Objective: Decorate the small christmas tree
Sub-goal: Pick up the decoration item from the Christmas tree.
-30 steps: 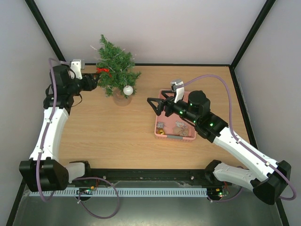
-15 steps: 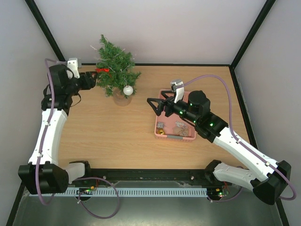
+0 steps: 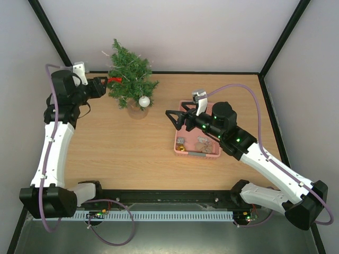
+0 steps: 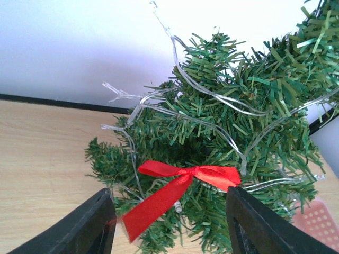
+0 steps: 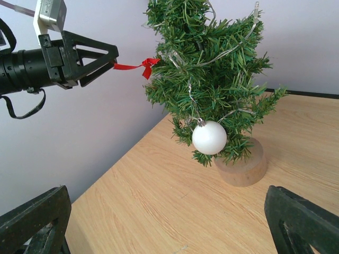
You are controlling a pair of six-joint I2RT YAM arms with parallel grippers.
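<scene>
Up at the far left of the wooden table (image 3: 132,153) stands the small christmas tree (image 3: 130,74), upright on its round base (image 5: 241,166), close to the back wall. It's already wearing a few things: a clear string of lights (image 4: 212,95) looped through the branches, a white ball (image 5: 209,137) hanging low on the side facing the right arm, and a red bow (image 4: 185,177) tucked into the greenery higher up. The left gripper (image 4: 169,196) is right there at the bow, pointing into the tree from the left. Its jaws are apart at a middling width, one dark finger (image 4: 90,222) on each side of the ribbon. They aren't pinching it; one long ribbon tail trails down just beside the finger on the left of the wrist view, and I can't say whether it touches. From the right wrist camera, that tail runs from the bow straight out to the left gripper's tips. Over on the right, the right gripper (image 3: 170,119) hovers with its jaws spread as wide as they go, holding nothing, aimed at the tree from well away. It hangs above the left edge of the pink basket (image 3: 197,154), where a few small trinkets lie, too tiny to make out.
</scene>
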